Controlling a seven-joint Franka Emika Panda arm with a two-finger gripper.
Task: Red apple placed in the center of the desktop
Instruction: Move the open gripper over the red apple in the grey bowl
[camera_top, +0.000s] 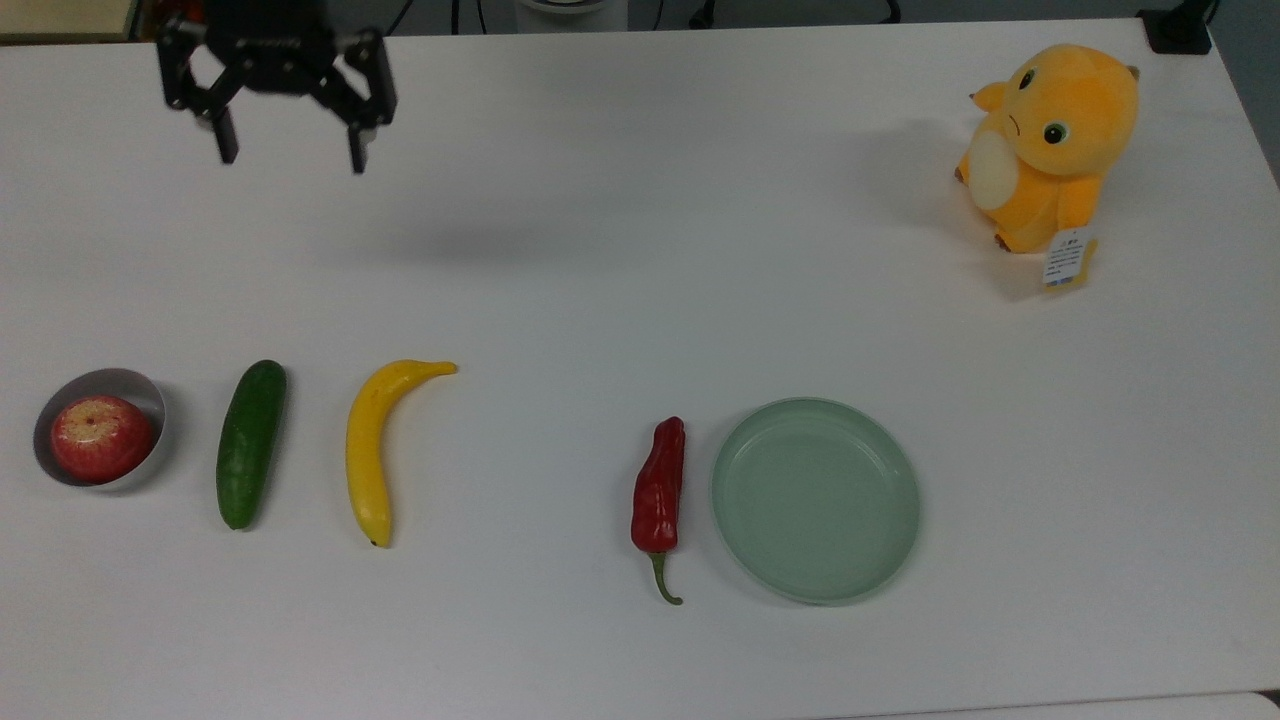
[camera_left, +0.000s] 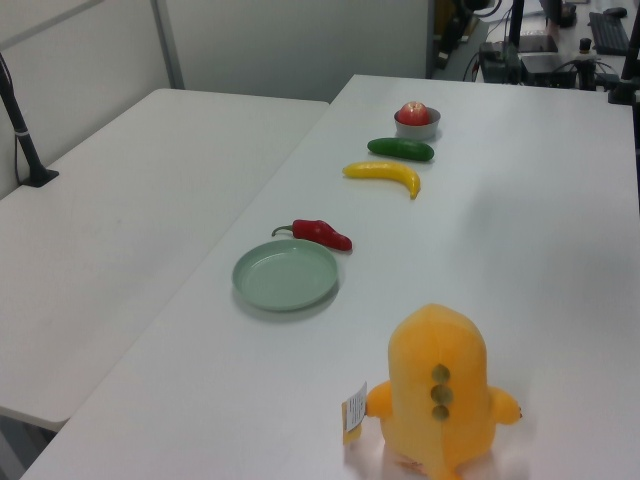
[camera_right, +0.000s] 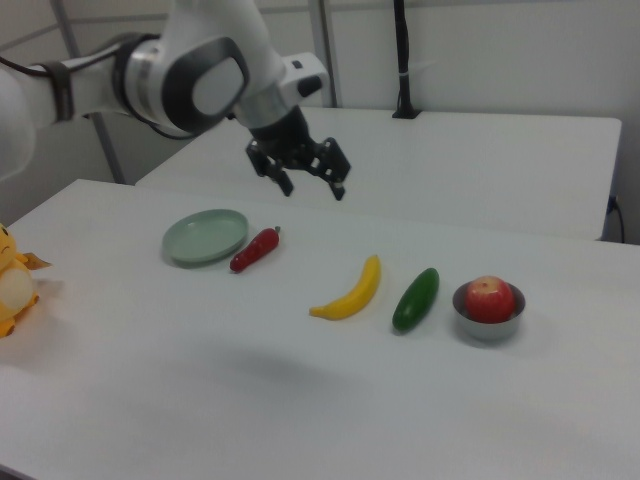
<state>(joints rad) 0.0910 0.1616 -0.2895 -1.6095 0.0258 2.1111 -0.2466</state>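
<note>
The red apple (camera_top: 101, 437) sits in a small grey bowl (camera_top: 140, 388) at the top view's left; the apple (camera_left: 414, 111) lies at the far end of the row in the left view and the apple (camera_right: 490, 298) at the right view's right. The white desktop (camera_top: 620, 290) spreads under everything. My black gripper (camera_top: 292, 157) hangs open and empty high above the table, far behind the apple in the top view; in the right view the gripper (camera_right: 313, 187) hovers in the upper middle, fingers spread.
Beside the bowl lie a green cucumber (camera_top: 250, 442), a yellow banana (camera_top: 375, 446), a red chili pepper (camera_top: 658, 492) and a pale green plate (camera_top: 815, 497). An orange plush toy (camera_top: 1050, 145) stands at the top view's upper right.
</note>
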